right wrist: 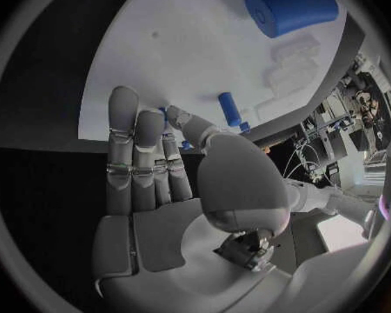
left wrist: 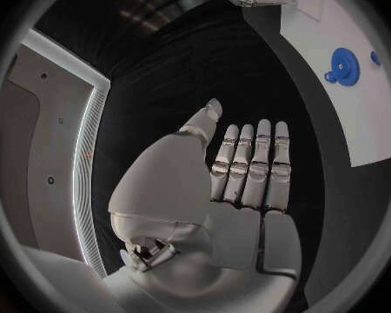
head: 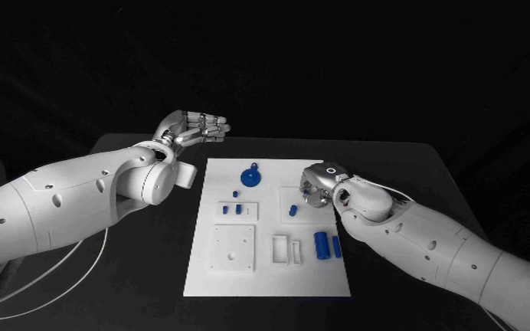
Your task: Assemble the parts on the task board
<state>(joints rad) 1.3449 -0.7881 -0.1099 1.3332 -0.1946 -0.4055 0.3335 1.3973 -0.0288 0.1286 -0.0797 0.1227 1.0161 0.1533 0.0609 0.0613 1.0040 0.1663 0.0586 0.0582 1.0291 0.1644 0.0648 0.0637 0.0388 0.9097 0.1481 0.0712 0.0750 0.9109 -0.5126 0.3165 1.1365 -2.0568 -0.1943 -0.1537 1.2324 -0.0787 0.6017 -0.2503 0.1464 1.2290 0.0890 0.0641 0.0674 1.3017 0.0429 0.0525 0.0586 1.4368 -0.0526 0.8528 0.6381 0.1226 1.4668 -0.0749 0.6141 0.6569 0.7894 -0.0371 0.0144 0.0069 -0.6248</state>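
Task board [head: 269, 270]: white rectangular plate, lay flat mid-bench, long side running away from the robot. Blue disc-shaped part [head: 250, 178], with a small lobe at its far edge, lay flat near the board's far end. Small blue peg [head: 235, 193] stood just nearer than the disc. Two short blue pieces [head: 232, 210] sat side by side in a raised white oblong left of centre. Another small blue part [head: 294, 210] stood right of centre, close beside the right hand [head: 318, 189]. Thick blue cylinder [head: 322, 244] and slimmer blue pin [head: 335, 246] lay parallel near the right edge. White square block [head: 234, 258] with holes and slotted white holder [head: 287, 250] occupied the near half.
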